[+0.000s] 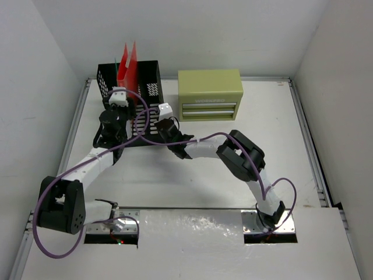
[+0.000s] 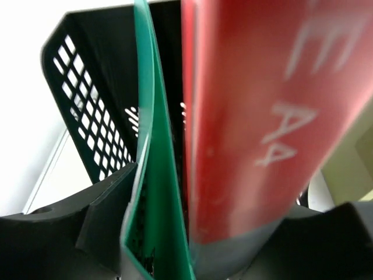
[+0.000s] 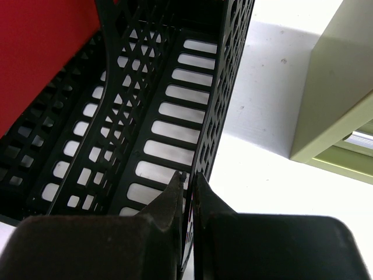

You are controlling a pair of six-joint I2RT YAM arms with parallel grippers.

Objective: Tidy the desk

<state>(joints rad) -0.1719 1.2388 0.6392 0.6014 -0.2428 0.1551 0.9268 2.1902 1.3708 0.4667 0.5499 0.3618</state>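
Observation:
On the white desk (image 1: 262,134) a black mesh file rack (image 1: 148,81) stands at the back left with red folders (image 1: 129,67) upright in it. My left gripper (image 1: 116,111) hangs over the rack's left part. Its fingers (image 2: 105,204) stand apart, and a green folder (image 2: 157,175) and a red folder (image 2: 262,116) rise between them inside the rack (image 2: 87,111). My right gripper (image 1: 154,115) is at the rack's right side. In the right wrist view it (image 3: 191,178) is shut on the thin mesh side wall of the rack (image 3: 224,70).
An olive-green drawer box (image 1: 210,93) stands to the right of the rack, close to the right gripper, and also shows in the right wrist view (image 3: 338,87). White walls enclose the desk, and grey rails (image 1: 306,134) run along its edges.

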